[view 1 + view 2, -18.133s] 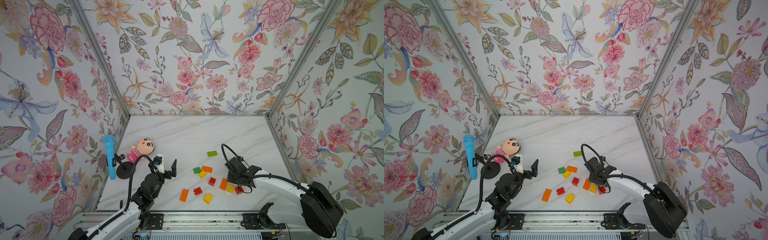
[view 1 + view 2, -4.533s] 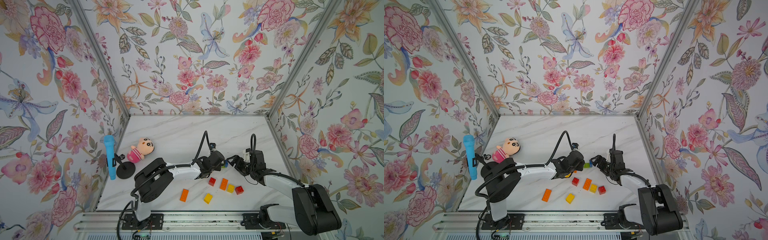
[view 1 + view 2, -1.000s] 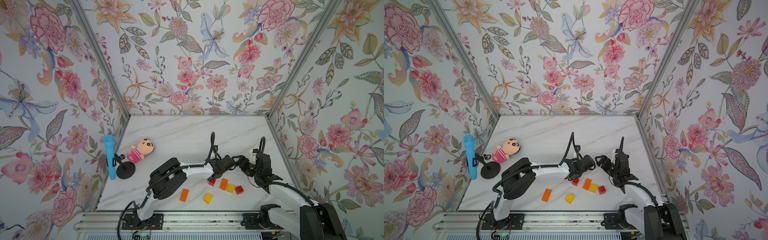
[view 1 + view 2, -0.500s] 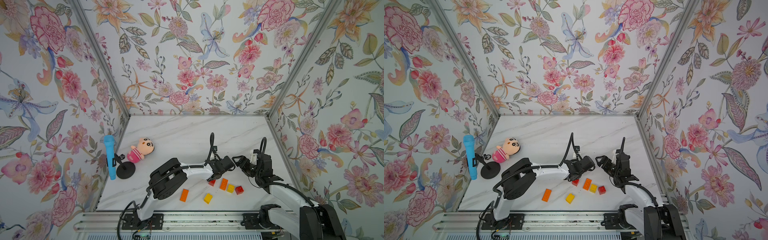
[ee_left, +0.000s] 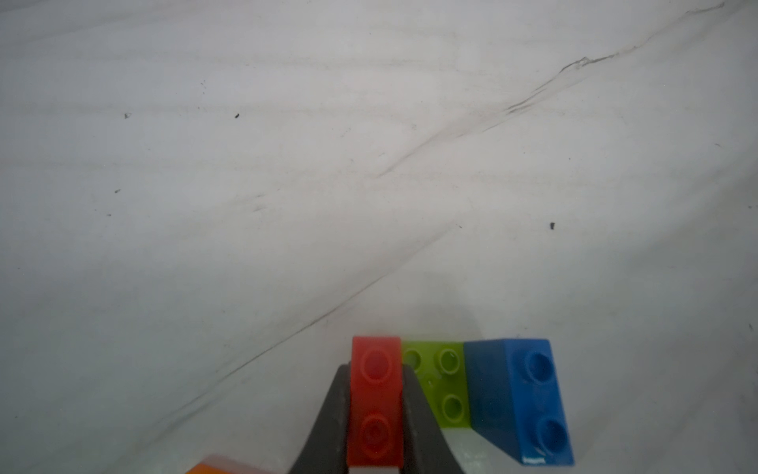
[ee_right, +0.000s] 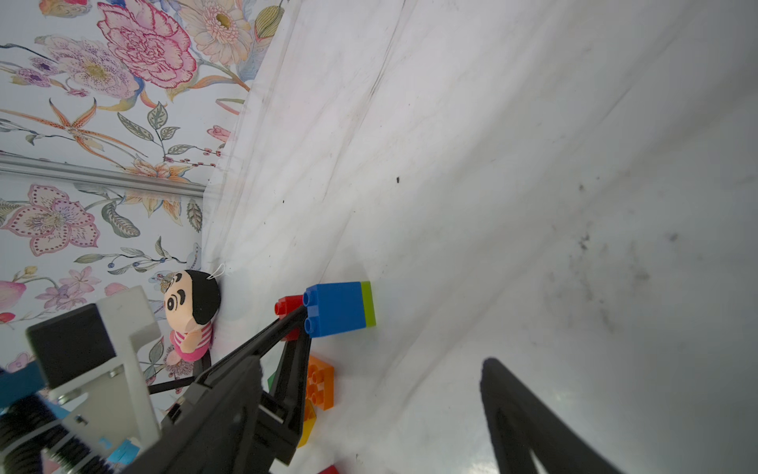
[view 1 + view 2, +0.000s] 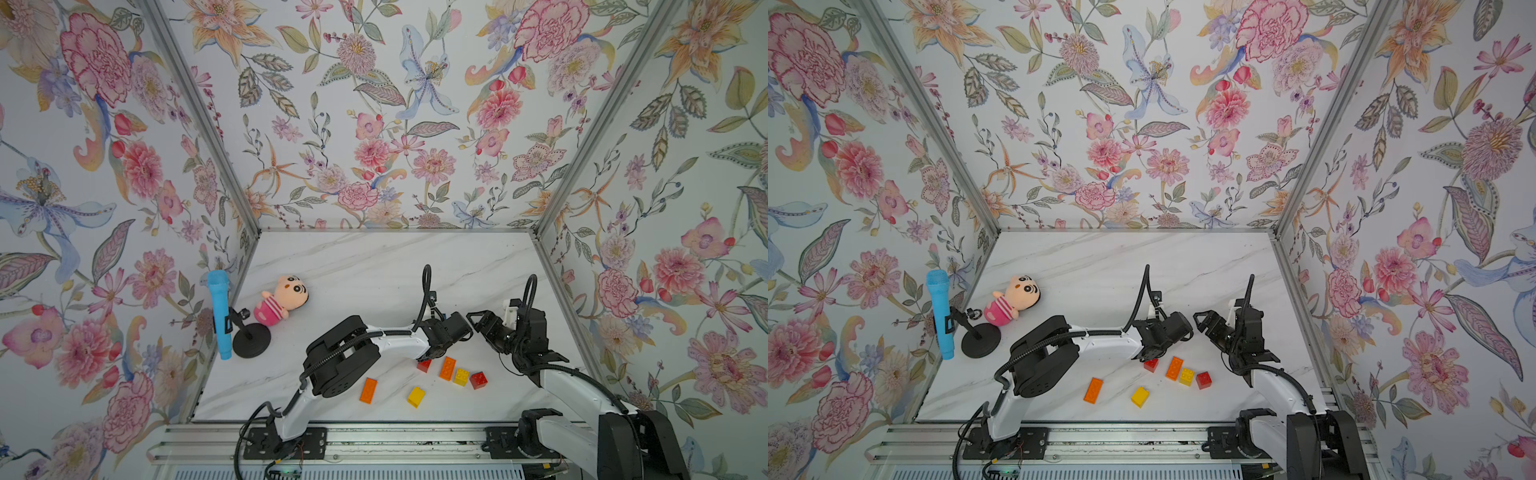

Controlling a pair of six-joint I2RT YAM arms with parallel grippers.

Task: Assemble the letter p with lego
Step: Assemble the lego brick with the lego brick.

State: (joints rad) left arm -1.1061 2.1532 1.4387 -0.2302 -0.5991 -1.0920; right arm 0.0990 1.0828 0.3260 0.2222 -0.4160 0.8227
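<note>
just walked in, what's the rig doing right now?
It's building a lego P. The left gripper is shut on a red brick, holding it right beside a green brick on the table with a blue brick stacked on one end of it. The right gripper is open close by, holding nothing. Six loose bricks lie nearer the front edge, not yet used.

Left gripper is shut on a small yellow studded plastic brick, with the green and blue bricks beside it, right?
Not yellow: the left wrist view shows the left gripper shut on a small red studded plastic brick, with the green brick and blue brick beside it.
</note>
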